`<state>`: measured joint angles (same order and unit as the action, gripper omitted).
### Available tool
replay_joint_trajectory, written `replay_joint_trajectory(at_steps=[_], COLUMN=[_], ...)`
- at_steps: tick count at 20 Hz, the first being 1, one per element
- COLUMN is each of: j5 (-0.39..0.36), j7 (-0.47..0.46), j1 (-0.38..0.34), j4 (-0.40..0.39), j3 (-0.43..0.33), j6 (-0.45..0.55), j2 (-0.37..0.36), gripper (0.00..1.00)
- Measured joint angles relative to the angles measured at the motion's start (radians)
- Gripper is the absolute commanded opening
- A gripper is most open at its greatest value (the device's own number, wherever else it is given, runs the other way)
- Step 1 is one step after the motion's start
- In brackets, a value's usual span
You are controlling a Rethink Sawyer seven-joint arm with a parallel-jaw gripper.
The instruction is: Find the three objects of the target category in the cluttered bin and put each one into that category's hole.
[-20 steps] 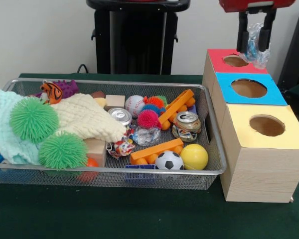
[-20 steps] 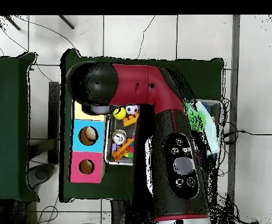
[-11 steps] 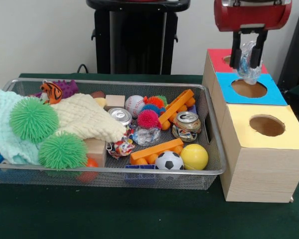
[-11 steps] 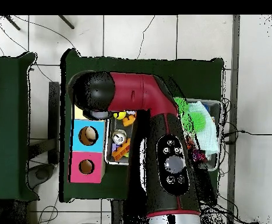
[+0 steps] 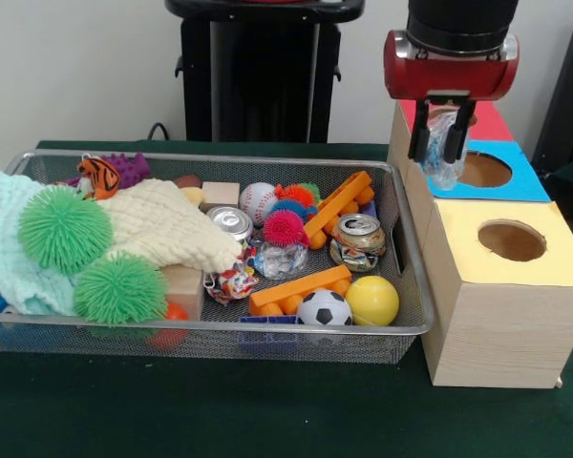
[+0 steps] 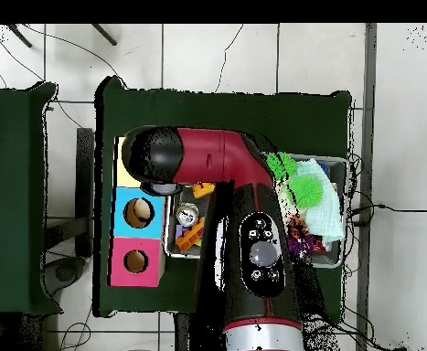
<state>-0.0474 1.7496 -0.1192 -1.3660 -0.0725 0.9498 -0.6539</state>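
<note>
**Crumpled plastic carried above the sorting box**

Green cloth covers the desk (image 5: pixel 267 420), which bears a wire mesh bin (image 5: pixel 413 286) and, just beside it, a wooden sorting box (image 5: pixel 501 324) with three round holes in a row, each in its own colour: yellow (image 5: pixel 512 240) nearest the camera, blue (image 5: pixel 484 170) in the middle, red (image 5: pixel 487 119) farthest. That layout reads as one hole per category.

Across the overhead view the red and black arm (image 6: pixel 253 265) reaches over the bin to the box. In the front view its hand (image 5: pixel 441 143) hangs at the blue panel's bin-side edge, pinched shut on a clear crumpled plastic piece (image 5: pixel 446 148) that dangles between the two black prongs, held high enough to clear the box top. I judge this a carry to a hole; which hole is meant cannot be told.

Inside the bin, a pale knitted blanket (image 5: pixel 162 229) and two green spiky balls (image 5: pixel 65 229) fill one end. The other end holds two crushed cans (image 5: pixel 358 239), orange blocks (image 5: pixel 301 286), a yellow ball (image 5: pixel 371 301), a baseball (image 5: pixel 258 200), a mini football (image 5: pixel 324 307) and another crumpled clear piece (image 5: pixel 282 260), possibly of the same category.
</note>
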Motion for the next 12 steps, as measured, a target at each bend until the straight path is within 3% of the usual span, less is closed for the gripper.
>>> replay_joint_trajectory(at_steps=[12], j5=[0.067], j7=[0.016], j1=[0.062], j4=[-0.025], j3=[0.058], j6=[0.0], j2=[0.024], gripper=[0.0])
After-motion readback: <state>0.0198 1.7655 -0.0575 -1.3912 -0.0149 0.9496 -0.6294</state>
